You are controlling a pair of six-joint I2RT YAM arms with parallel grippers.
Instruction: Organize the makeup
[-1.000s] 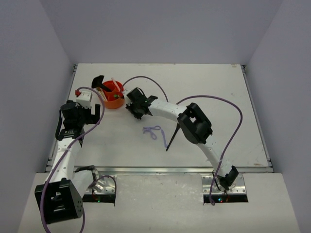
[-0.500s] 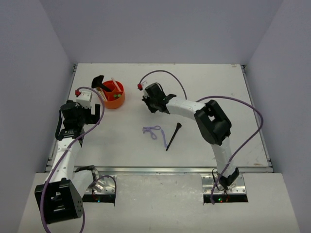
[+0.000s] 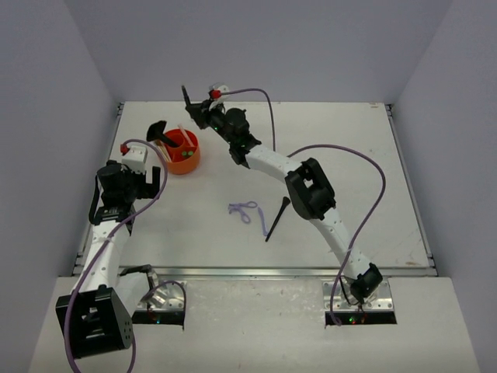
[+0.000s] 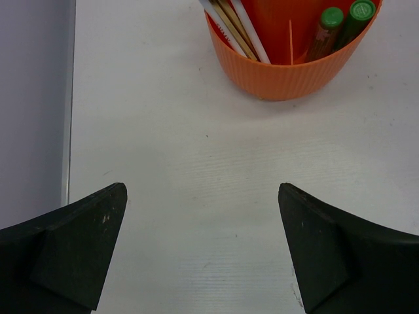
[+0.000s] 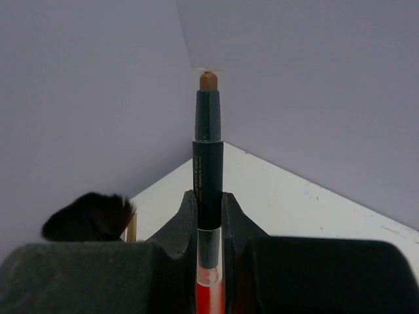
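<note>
Table (image 3: 349, 155) with two arms and a partly filled round orange divided tub (image 3: 183, 163) near its far-left corner. The right gripper (image 5: 209, 203) is reached out to the far left, raised beside the tub's far side in the overhead view. Its jaws are pressed tight against a dark pencil (image 5: 208, 150), which stands between them with its brown tip pointing away from the wrist. A strip of orange shows low in the gap between the fingers.

The left gripper (image 4: 201, 193) hangs over bare tabletop just short of the tub, its jaws spread wide and holding nothing.

Inside the tub, two green-capped tubes (image 4: 330, 19) lean in one compartment. Thin pale sticks (image 4: 245, 29) lean in the next, across a divider. A black flared-head brush (image 3: 158, 130) juts out over the rim on the left side, and its bristles also show at the lower left of the right wrist view.

Three items lie loose mid-table, well apart from the tub. These are a lilac looped tool (image 3: 243, 210) and, just to its right, a thin lilac stick and a second black brush (image 3: 276, 219) lying at a slant.
</note>
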